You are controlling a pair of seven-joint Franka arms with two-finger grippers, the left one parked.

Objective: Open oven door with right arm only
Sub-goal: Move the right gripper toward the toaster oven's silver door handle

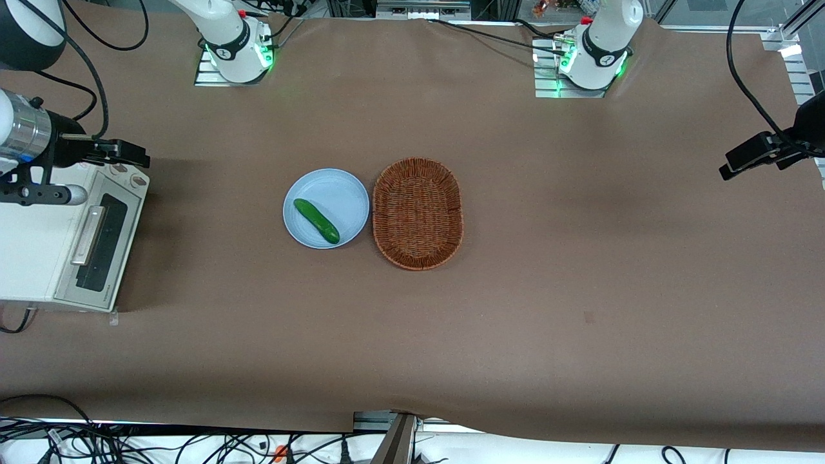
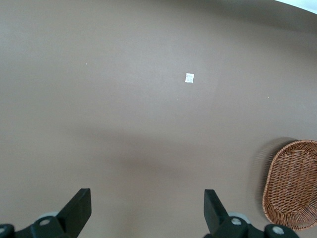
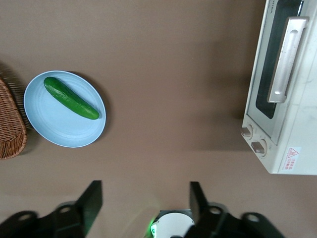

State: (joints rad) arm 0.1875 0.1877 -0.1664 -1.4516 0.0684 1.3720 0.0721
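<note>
Nearest your front camera sits the wicker basket (image 1: 417, 213), touching the blue plate (image 1: 335, 193) that carries a cucumber (image 1: 316, 221). Your gripper (image 3: 143, 201) hovers spread wide above the oven (image 1: 38, 251) at the working arm's end. Its oven door (image 1: 97, 243) stays closed, nothing blocking it.

A white right arm (image 1: 225, 29) with black bands and green base lights is seen; black cables trail; its gripper (image 3: 143, 201) is black, fingers parted.
</note>
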